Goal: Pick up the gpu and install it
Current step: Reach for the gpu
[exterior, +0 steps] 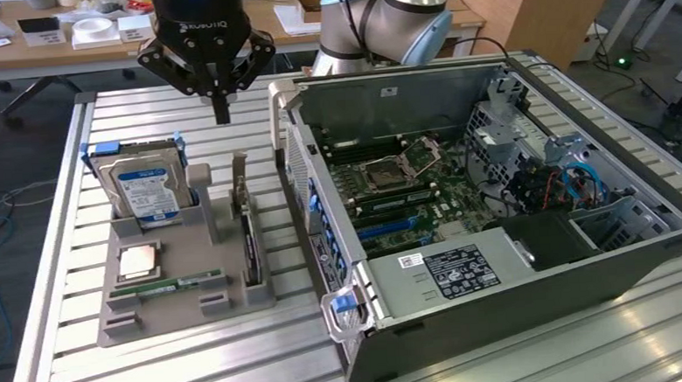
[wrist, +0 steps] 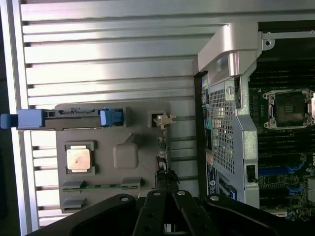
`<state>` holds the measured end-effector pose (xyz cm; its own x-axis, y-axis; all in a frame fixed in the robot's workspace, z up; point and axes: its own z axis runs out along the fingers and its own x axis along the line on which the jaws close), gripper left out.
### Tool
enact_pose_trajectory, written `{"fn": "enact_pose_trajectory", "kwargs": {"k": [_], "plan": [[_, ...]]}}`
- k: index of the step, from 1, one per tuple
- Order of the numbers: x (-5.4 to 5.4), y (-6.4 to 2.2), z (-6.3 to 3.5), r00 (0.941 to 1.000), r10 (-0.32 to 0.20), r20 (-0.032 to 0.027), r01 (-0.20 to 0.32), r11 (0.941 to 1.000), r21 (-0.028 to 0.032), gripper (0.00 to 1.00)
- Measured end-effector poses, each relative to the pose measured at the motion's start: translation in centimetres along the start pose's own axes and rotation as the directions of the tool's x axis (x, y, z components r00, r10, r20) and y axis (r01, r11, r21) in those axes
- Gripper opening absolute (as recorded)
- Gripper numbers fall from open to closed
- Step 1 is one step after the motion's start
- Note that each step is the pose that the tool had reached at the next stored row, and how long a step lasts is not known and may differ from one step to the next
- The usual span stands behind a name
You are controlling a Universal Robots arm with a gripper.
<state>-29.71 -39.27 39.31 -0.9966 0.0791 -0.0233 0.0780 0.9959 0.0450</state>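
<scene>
One slatted metal counter (exterior: 187, 374), carrying one open-sided computer case (exterior: 579, 266) with the motherboard exposed, and one grey parts tray (exterior: 184, 315) just beside it. In the tray: one hard drive (exterior: 142, 191), upright; one gpu (exterior: 249, 235), standing on edge in the slot nearest the case, untouched. One gripper (exterior: 221, 114) hangs above the tray, clear of the gpu, fingers (exterior: 221, 99) pressed together, holding nothing.
</scene>
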Motion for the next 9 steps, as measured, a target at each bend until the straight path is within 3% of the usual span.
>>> {"fn": "enact_pose_trajectory", "kwargs": {"k": [9], "plan": [[0.01,-0.01,0.0,1.0,0.0,0.0,0.0,1.0,0.0,0.11]]}}
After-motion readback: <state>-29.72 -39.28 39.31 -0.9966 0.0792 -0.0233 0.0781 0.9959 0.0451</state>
